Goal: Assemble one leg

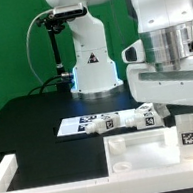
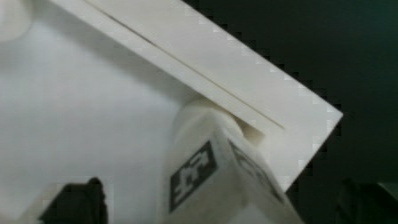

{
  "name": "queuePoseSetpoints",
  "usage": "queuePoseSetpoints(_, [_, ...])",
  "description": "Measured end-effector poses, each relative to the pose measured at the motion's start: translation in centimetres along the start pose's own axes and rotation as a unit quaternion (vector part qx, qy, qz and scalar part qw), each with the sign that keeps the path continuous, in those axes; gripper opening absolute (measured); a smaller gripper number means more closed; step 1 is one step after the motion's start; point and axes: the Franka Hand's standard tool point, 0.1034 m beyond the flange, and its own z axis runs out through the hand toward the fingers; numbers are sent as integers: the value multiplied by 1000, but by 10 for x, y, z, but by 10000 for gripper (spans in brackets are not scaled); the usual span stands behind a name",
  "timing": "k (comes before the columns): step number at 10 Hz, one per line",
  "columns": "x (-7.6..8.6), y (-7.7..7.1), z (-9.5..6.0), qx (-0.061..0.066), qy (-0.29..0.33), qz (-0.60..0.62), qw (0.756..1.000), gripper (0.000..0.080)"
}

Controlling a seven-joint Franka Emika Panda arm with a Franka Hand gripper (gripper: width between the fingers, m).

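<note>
We see a short chunky white plastic leg with a black-and-white tag upright at the exterior view's right, on the large flat white tabletop slab. The gripper is mostly cut off, dark fingertips straddling the leg in the wrist view. They do not grasp it.

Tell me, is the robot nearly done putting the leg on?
Partly. Done: one leg already sits at a corner of the tabletop slab. In hand: the gripper is over it, its fingers spread on either side, not squeezing. Left: I cannot tell if that leg is fully tight, so it may need more turning. Spare legs lie loose beside the marker board.
</note>
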Motion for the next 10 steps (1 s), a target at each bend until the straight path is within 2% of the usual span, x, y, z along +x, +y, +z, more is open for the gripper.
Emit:
queuePoseSetpoints(2, [2,1,0,-9,8,-93,996,649])
queuePoseSetpoints(3, [4,-2,-3,-18,14,-204,979,649])
queuePoseSetpoints(5, [-1,-5,-1,-16,-11,-363,931,649])
queuePoseSetpoints(6, [0,-5,-1,-15,-12,-338,941,649])
queuePoseSetpoints(8, [1,-4,-1,-19,-10,-322,946,387])
queuePoseSetpoints(9, [1,-4,-1,-19,-10,-285,958,387])
queuePoseSetpoints(10, [1,-4,-1,-20,-9,-248,969,285])
